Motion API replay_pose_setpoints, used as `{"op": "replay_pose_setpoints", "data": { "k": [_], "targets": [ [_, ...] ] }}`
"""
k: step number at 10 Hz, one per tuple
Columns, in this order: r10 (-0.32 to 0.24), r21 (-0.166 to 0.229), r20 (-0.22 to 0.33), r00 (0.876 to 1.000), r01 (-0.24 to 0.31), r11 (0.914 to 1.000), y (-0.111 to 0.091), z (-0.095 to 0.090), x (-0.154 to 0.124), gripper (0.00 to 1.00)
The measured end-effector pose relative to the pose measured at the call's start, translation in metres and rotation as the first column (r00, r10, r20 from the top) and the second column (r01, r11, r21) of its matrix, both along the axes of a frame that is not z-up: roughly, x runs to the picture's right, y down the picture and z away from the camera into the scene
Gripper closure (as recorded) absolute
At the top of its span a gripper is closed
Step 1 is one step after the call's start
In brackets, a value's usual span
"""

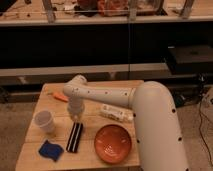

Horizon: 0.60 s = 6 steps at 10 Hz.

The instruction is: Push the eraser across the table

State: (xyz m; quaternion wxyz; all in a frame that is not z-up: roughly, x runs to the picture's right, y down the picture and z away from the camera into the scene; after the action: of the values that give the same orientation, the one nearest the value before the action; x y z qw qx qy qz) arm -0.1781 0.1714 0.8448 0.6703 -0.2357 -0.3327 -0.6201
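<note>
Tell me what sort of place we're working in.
Probably a lab or workshop: a long cluttered bench runs behind the small wooden table, and cables trail on the floor at the picture's right. The claw sits over the black eraser on the table.
</note>
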Motion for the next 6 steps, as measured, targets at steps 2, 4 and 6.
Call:
{"op": "replay_pose_setpoints", "data": {
  "k": [2, 4, 6],
  "targets": [
    [-0.001, -0.005, 0.001, 1.0, 0.001, 1.0, 0.001, -0.0009, -0.0002, 0.92],
    [-0.004, -0.011, 0.001, 1.0, 0.004, 0.9999, 0.0027, -0.0017, 0.0003, 0.92],
    [-0.006, -0.015, 0.001, 1.0, 0.006, 0.9999, 0.0037, -0.0023, 0.0007, 0.92]
  ]
}}
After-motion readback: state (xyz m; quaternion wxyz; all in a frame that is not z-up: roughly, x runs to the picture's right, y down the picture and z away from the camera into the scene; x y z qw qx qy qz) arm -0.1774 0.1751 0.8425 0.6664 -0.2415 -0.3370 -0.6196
